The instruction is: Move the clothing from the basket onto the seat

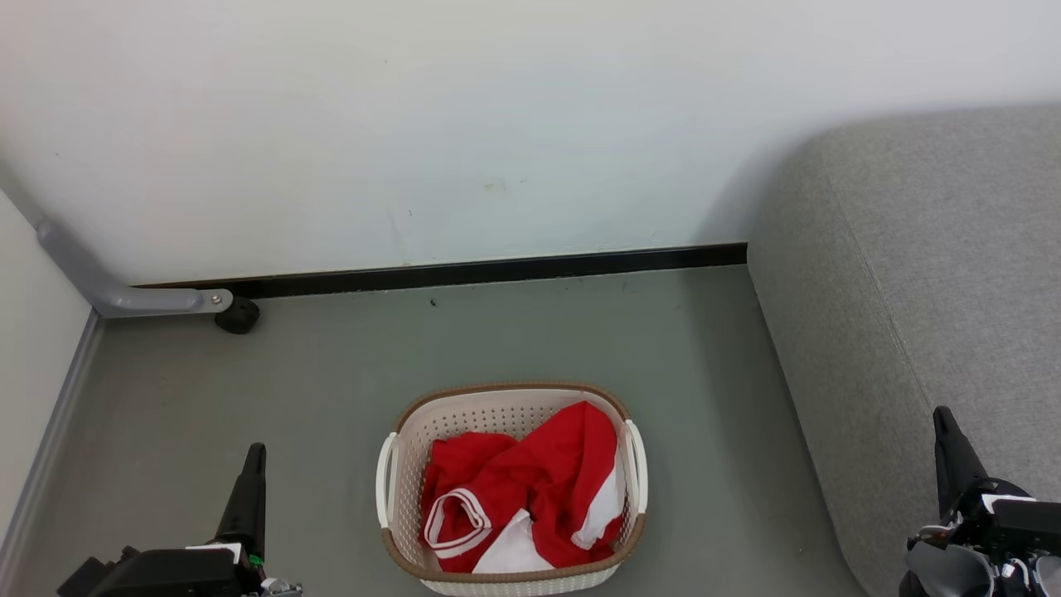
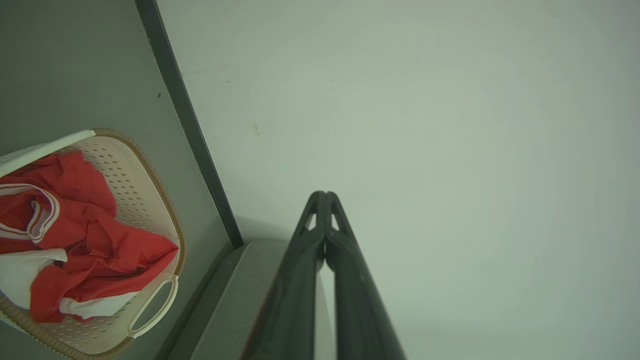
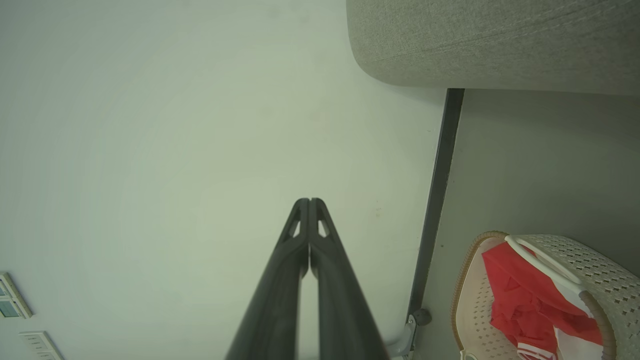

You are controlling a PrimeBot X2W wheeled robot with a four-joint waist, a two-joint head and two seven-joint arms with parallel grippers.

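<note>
Down low in the head view, we've got the basket (image 1: 510, 387) on bare grey floor (image 1: 315, 390), open on every side. It's well clear of the black baseboard (image 1: 497, 269), with a free strip between it and the seat (image 1: 928, 290), whose rounded edge runs up the right. The clothing (image 1: 539, 481) is heaped inside, its long red fold slanting from lower left to upper right, with a striped trim loop at the lower-left end. Off to the basket's left sits the left gripper (image 1: 255, 449), while the right gripper (image 1: 941, 413) shows against the seat.

Left wrist view: its fingers (image 2: 350, 285) are pressed together at the tips, nothing pinched, aimed at plain wall (image 2: 450, 150). Basket (image 2: 135, 190) and clothing (image 2: 95, 240) sit left, seat (image 2: 235, 300) corner near them.

Right wrist view: same deal, fingers (image 3: 277, 300) touching and empty. Seat (image 3: 490, 45) is top right, basket (image 3: 600, 270) with clothing (image 3: 520, 300) lower right. The wall plates (image 3: 12, 300) are too small for us to read.
</note>
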